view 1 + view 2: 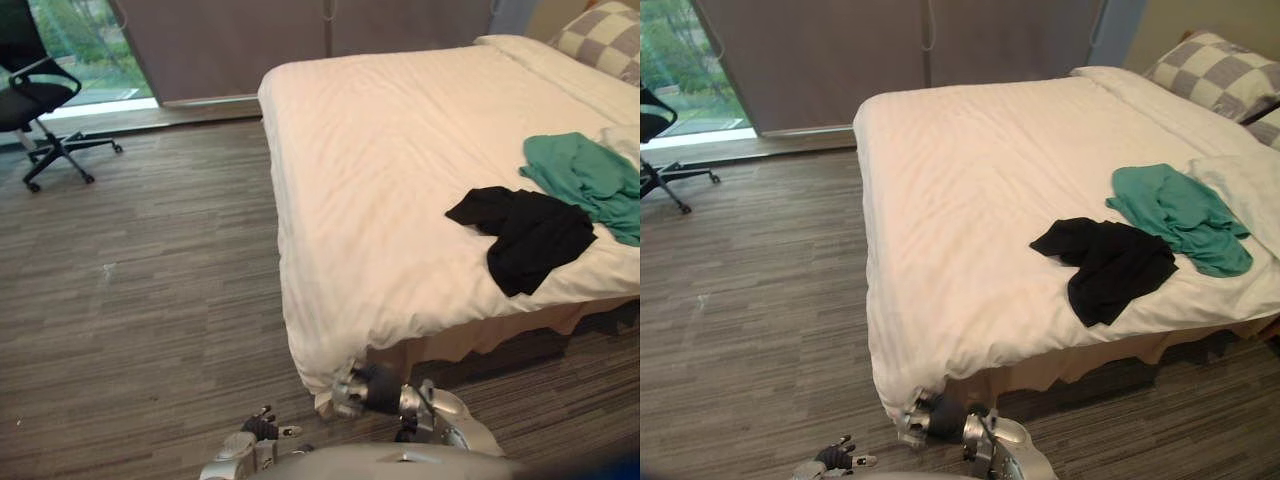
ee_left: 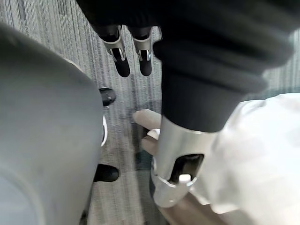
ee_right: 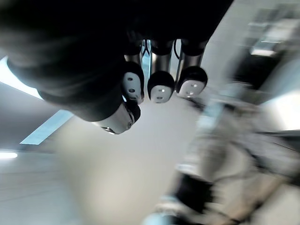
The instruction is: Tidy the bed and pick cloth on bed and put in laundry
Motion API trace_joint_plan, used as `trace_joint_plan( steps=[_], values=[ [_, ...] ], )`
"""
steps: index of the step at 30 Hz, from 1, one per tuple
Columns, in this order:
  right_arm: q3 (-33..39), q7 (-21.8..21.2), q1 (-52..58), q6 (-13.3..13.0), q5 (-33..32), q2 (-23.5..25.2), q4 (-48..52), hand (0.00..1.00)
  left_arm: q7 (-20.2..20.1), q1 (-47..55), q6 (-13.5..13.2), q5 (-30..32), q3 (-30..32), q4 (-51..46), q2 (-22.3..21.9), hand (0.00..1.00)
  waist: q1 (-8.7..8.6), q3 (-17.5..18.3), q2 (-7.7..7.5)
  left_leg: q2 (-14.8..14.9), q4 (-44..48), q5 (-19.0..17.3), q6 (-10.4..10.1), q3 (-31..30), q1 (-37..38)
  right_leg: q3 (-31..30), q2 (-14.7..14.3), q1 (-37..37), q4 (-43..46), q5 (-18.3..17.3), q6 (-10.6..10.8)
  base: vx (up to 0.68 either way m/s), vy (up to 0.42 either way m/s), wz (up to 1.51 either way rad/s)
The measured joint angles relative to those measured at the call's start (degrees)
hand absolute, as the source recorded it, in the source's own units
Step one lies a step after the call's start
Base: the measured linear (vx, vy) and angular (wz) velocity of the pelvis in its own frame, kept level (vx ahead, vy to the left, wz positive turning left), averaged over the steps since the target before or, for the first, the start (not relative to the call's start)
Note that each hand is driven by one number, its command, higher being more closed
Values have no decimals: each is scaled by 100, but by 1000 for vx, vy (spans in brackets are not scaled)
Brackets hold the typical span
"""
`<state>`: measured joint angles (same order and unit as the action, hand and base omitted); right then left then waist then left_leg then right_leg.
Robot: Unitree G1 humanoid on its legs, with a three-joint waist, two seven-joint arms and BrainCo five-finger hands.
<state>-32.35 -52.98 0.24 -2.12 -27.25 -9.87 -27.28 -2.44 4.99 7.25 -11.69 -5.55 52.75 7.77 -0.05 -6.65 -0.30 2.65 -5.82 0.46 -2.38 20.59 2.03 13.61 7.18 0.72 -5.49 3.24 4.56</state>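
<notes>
Black cloth [image 1: 525,235] is seen crumpled on the white bed [image 1: 380,170] near its side edge, just beside a green cloth [image 1: 585,180] spread toward the checked pillow [image 1: 600,40]. The left hand [image 1: 262,428] is held low over the floor [image 1: 150,300], fingers relaxed and empty. The right hand [image 1: 360,388] is held at the bed's near corner, fingers closed.

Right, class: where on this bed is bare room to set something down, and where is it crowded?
Free: the window-side half of the white bed cover, bordered by the crumpled black garment. Crowded: beyond it, with the teal garment and checked pillow.
</notes>
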Motion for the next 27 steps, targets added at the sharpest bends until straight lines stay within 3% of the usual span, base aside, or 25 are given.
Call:
trace_joint_plan(
  steps=[1,3,6,9,13,16,21,24,27],
  values=[
    [18,146,-190,-7,0,-23,-39,100,3,-118,-5,3,-59,-30,40,0,23,-121,36,-10,4,33,22,-42,-117,2,3,117,25,9,-2,-114,19,20],
    [154,719,-1133,-85,-14,-74,-206,100,34,-675,0,7,-132,31,200,0,37,-793,-41,-40,114,240,55,-117,-634,1,84,628,184,256,-89,-150,19,19],
    [640,1313,-2267,-203,-137,-231,-482,100,12,-1510,15,178,-128,56,386,0,101,-1529,15,-58,208,459,224,-139,-1292,0,88,1226,189,530,-155,-154,0,12],
    [1191,1561,-3094,-354,-559,-354,-527,100,-22,-2278,66,214,-117,74,675,0,95,-2048,21,-71,268,581,316,-76,-1664,-42,106,1598,182,672,-176,-76,15,-1],
    [1242,1445,-3394,-397,-964,-502,-51,100,14,-3155,153,114,-80,51,686,0,85,-2077,42,-54,523,595,342,-4,-2535,-142,137,2399,202,817,-192,-52,6,-4],
    [1349,1496,-3445,-393,-1221,-496,850,100,140,-3701,302,-238,-4,-118,517,0,54,-2240,86,38,748,571,370,93,-3107,-188,139,2987,373,852,-241,-90,-24,-9],
    [1730,1962,-4011,-401,-1686,-536,1932,100,281,-3767,518,-523,180,-444,148,0,-30,-2274,109,232,1066,525,329,205,-3678,-256,38,3564,575,831,-379,-85,-64,-10],
    [2781,2602,-4273,-469,-2389,-859,2192,100,277,-3655,659,-524,356,-444,57,0,-14,-2277,104,345,1207,480,301,415,-3739,-461,-45,3698,588,823,-410,-59,-54,-28],
    [3718,2842,-4035,-596,-2922,-1462,2203,100,275,-3541,712,-631,433,-450,42,0,-59,-2277,104,427,1349,355,276,588,-3720,-623,-94,3727,586,827,-404,3,-28,-32]
  ],
)
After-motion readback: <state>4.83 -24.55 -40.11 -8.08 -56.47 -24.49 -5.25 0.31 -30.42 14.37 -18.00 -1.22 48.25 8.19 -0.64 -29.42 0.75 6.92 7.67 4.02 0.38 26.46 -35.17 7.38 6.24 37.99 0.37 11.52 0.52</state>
